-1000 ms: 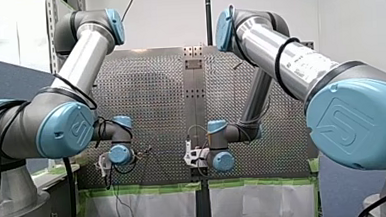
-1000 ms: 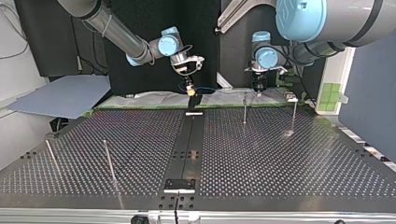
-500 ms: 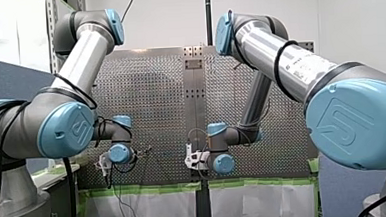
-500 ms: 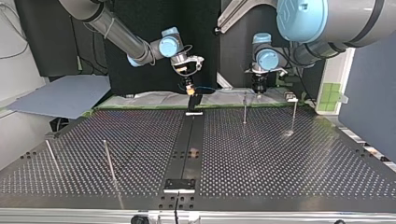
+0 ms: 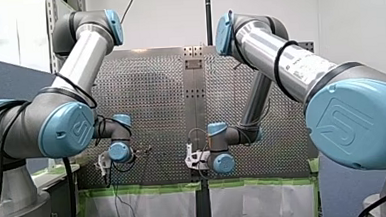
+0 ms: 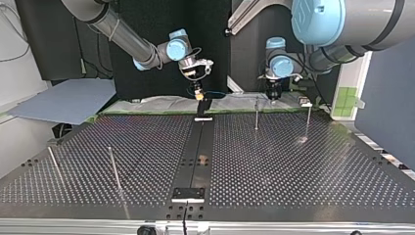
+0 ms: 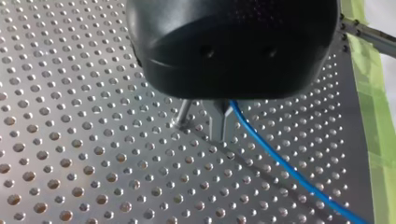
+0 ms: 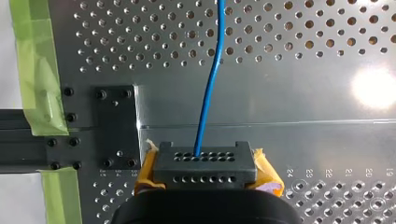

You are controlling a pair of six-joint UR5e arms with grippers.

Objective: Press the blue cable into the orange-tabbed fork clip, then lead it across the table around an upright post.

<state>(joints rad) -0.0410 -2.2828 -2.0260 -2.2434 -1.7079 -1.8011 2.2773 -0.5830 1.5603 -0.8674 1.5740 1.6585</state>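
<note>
At the far edge of the tabletop point(image 6: 303, 171) in the top view, my right tool point(image 6: 198, 95) stays clamped on the dark, holed block that the blue cable point(image 8: 210, 84) runs out of; seating not visible. My left tool point(image 6: 273, 94) has edged toward that view's right, past the nearest upright post point(image 6: 256, 111), cable running beside it; whether it grips I cannot tell. Likely taking up slack for the routing leg.
</note>
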